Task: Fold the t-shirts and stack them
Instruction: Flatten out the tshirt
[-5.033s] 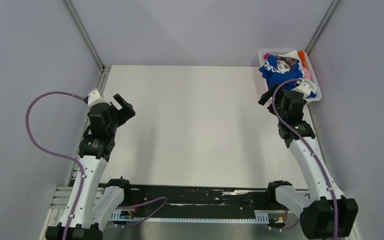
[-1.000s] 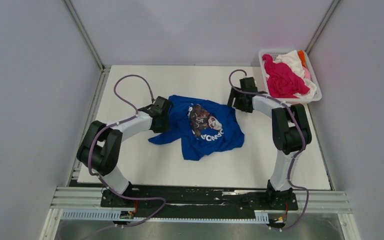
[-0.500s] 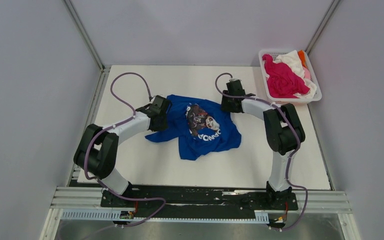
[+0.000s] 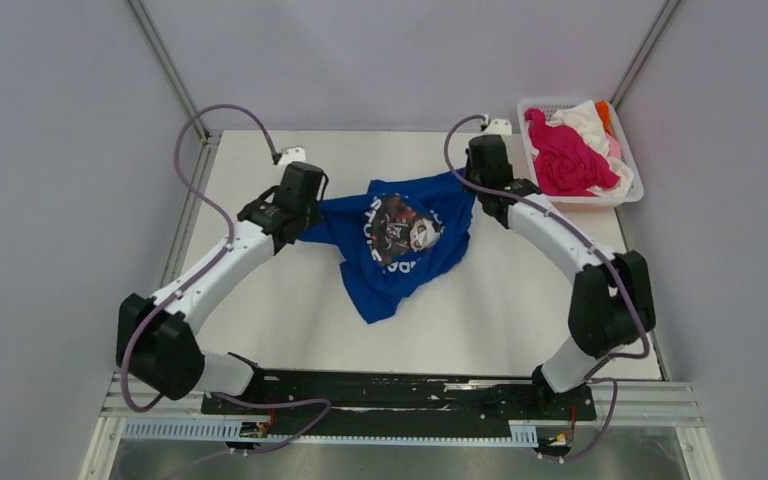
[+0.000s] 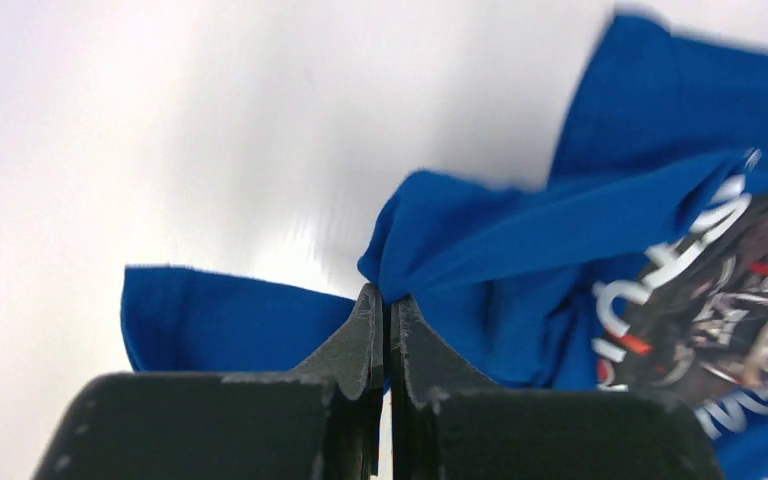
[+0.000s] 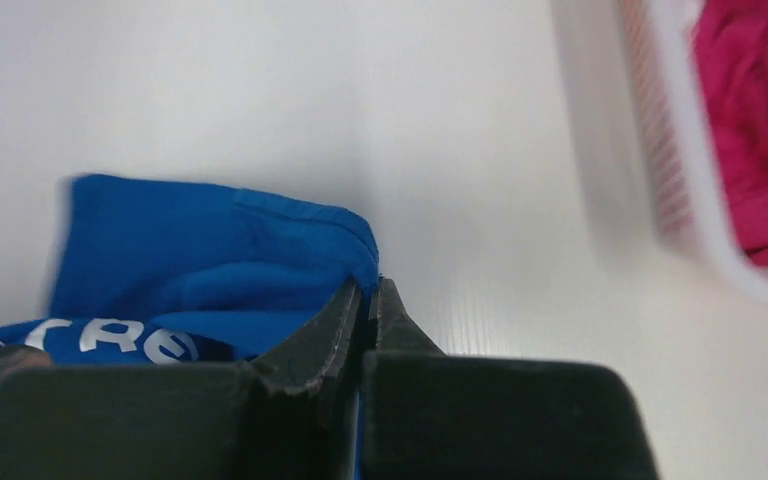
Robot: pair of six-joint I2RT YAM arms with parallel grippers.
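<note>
across the far middle of the counter (image 4: 520, 310) the blue t-shirt (image 4: 390, 285) spans from one arm to the other. you hold it at both ends. the left jaws are shut on a bunched fold at its left edge. in the left wrist view the tips meet, with blue cloth pinched between them. the right jaws are shut on the cloth at its far right corner, and that wrist view shows the same closed pinch.

the held edge runs side to side, left arm (image 4: 250, 240) to right arm (image 4: 550, 225), and looks fairly taut. the rest of the shirt trails from that line toward you and narrows to a crumpled point near the middle of the counter. so the shirt's length lies far to near, at a right angle to the line between your jaws. judging by this, the coming move turns on keeping both ends level and drawing them apart along that line, so that the body drops flat rather than twisted. neither arm is nearer, as each already has its own end.

the basket (image 4: 640, 190) sits at the far right corner, just beside the right arm. it holds the magenta shirt (image 4: 560, 160), with white (image 4: 582, 120), orange (image 4: 606, 115) and pink (image 4: 616, 148) cloth behind it.

the round print (image 4: 398, 230) faces up, a cartoon figure ringed by white capitals. the right wrist view shows a few letters that look like "re". the rest is creased or blurred, so you cannot read a whole word or a brand.
</note>
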